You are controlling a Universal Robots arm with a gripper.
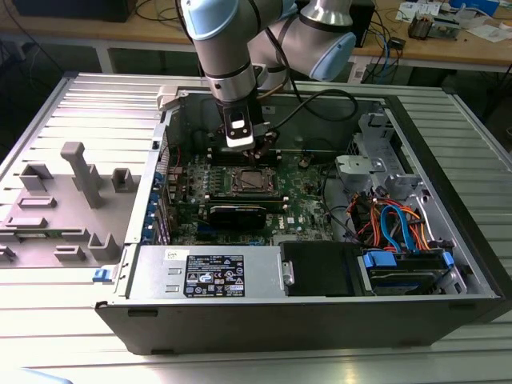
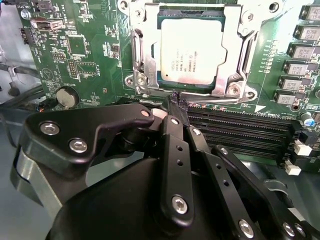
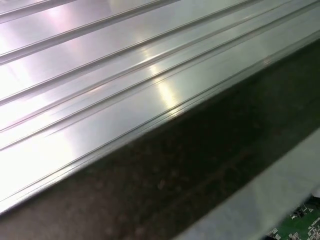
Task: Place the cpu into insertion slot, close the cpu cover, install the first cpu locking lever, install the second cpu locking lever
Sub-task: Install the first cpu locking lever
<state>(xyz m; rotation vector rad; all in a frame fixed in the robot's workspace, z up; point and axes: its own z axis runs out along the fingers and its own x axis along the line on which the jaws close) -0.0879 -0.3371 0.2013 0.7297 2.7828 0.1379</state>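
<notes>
One cover lies shut on the board, holding the chip seated in its socket. My gripper hangs just beside the socket's edge, fingers pressed together, empty. A narrow tip, I judge, for tight quarters.

The dull silver square cpu sat flat in the metal-rimmed insertion slot, with the thin silvery cpu cover lying down around its edges.

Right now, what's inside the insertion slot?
The cpu sits in the insertion slot, its silver top framed by the cpu cover. The slot floor under it is covered, not visible.
</notes>
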